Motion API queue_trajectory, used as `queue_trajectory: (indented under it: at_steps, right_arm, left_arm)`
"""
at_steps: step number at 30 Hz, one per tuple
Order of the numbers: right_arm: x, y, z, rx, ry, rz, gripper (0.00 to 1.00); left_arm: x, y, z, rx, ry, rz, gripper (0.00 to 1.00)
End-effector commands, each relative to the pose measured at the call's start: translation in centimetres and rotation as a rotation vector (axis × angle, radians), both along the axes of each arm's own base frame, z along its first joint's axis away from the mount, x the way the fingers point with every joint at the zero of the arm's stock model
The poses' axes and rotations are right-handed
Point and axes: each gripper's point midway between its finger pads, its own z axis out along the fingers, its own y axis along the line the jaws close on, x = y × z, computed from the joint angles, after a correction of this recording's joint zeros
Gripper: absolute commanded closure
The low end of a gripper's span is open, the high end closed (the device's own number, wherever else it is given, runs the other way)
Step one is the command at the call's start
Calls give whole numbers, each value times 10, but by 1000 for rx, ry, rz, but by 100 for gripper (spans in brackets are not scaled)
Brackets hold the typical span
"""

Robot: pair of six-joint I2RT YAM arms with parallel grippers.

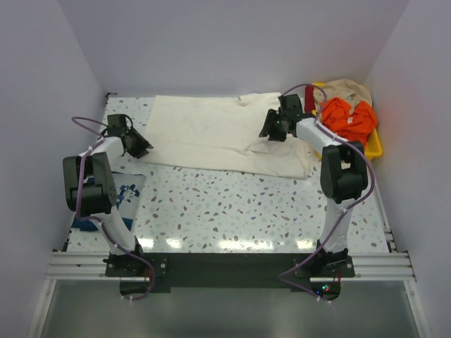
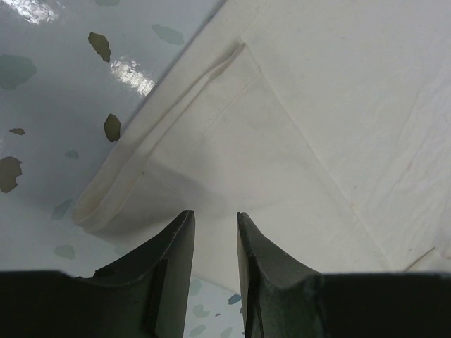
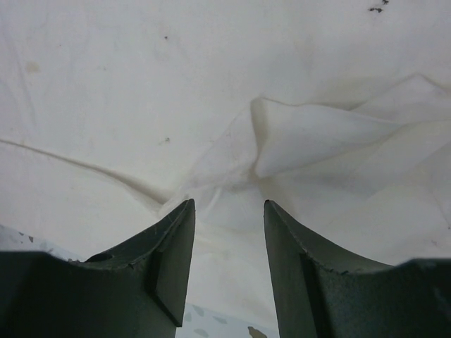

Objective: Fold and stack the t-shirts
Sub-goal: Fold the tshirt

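Note:
A large cream t-shirt [image 1: 218, 130] lies spread flat across the far half of the table. A white t-shirt with a blue print [image 1: 129, 191] lies at the left edge, partly hidden by the left arm. My left gripper [image 1: 143, 148] hovers at the cream shirt's near-left corner. In its wrist view the jaws [image 2: 215, 220] stand a little apart, open and empty, just short of the hemmed corner [image 2: 176, 141]. My right gripper [image 1: 268, 132] is over the shirt's right part. Its jaws [image 3: 229, 208] are open with nothing between them, and a bunched fold [image 3: 296, 134] lies just ahead.
A yellow tray [image 1: 377, 146] at the far right holds an orange cloth [image 1: 347, 117] and a beige cloth [image 1: 350, 90]. Walls close in the table at the back and on both sides. Speckled tabletop [image 1: 246, 204] shows in front of the cream shirt.

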Motion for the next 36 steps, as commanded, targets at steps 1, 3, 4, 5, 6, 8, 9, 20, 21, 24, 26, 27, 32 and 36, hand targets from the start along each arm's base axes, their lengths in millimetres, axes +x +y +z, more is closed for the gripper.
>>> queue_trajectory:
  at_steps: [1,3,4,5,6,8,9,20,21,24,26,27,32,36]
  right_arm:
    - [9,3,11,-3,-59,31,53]
    - [13,5,6,5,-61,32,53]
    - [14,5,4,5,-58,32,53]
    - [16,5,-2,-4,-43,29,54]
    - [17,3,-4,-12,-40,30,54]
    - [18,4,-7,-14,-38,30,54]
    - [19,3,-12,-14,-29,28,54]
    - [16,18,-14,15,-27,56,67]
    - [19,19,-11,22,-31,56,70]
    - [20,29,-8,38,-33,79,80]
    - [20,35,-9,40,-31,88,87]
    - [23,36,-6,44,-39,89,91]
    - [33,51,2,56,-65,122,94]
    - [42,67,2,49,-79,170,94]
  left_arm:
    - [12,-2,13,4,-50,-28,65]
    - [11,-2,11,5,-47,-27,65]
    - [12,-2,11,4,-48,-28,65]
    - [12,-2,11,2,-45,-29,65]
    - [12,-3,11,0,-48,-30,65]
    - [11,-2,11,0,-46,-27,65]
    - [13,-2,12,1,-52,-28,65]
    - [13,-2,11,3,-50,-31,65]
    - [14,-2,12,3,-51,-31,65]
    - [14,-1,12,4,-51,-30,65]
    - [14,-2,12,2,-50,-33,65]
    - [14,-2,12,5,-51,-33,65]
    - [14,-2,11,4,-45,-33,66]
    - [13,-2,9,2,-41,-34,66]
